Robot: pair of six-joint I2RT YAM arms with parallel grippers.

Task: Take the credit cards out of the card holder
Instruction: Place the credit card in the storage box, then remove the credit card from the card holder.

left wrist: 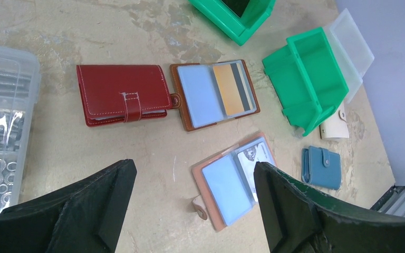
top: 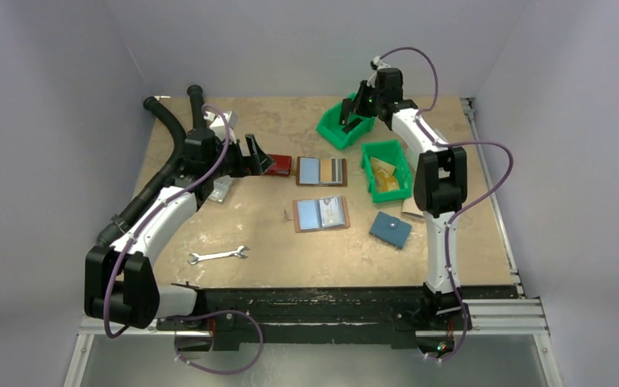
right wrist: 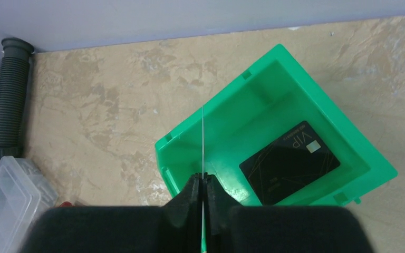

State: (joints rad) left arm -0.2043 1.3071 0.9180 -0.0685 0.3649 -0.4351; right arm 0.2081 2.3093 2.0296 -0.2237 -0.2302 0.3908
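From above, we see the far green bin (top: 334,133) at the back of the bench (top: 250,226). The right pincer (top: 350,115) hangs over it. The left pincer (top: 258,156) stands well to the left of the bin, just beside a red wallet (top: 279,165). Two open card holders lie nearer the arms than the bin: the farther holder (top: 321,184) and, in front of it, the nearer holder (top: 321,228), both with credit cards (top: 309,170) in their sleeves. A second green bin (top: 367,161) sits near the far bin on its right. A blue pouch (top: 390,230) lies nearer the arms, and a wrench (top: 218,255) lies well apart from the bin to the left.

From the left wrist, we find the pincer's jaws spread wide and gripping nothing. The far bin's corner shows at the top edge. Below it, the farther holder carries a pale blue card (left wrist: 199,95) and an orange card (left wrist: 232,89) with a dark stripe. The nearer holder shows another blue sleeve and a pale printed card (left wrist: 256,157). A clear parts box (left wrist: 10,68) sits far to the left of the bin.

From the right wrist, we see the pincer clamped on a thin card (right wrist: 202,137). It is seen edge-on as a pale line, upright over the bin's interior. A black card (right wrist: 290,163) lies flat on the bin's floor. Two ribbed hoses (right wrist: 0,95) lie well left of the bin.
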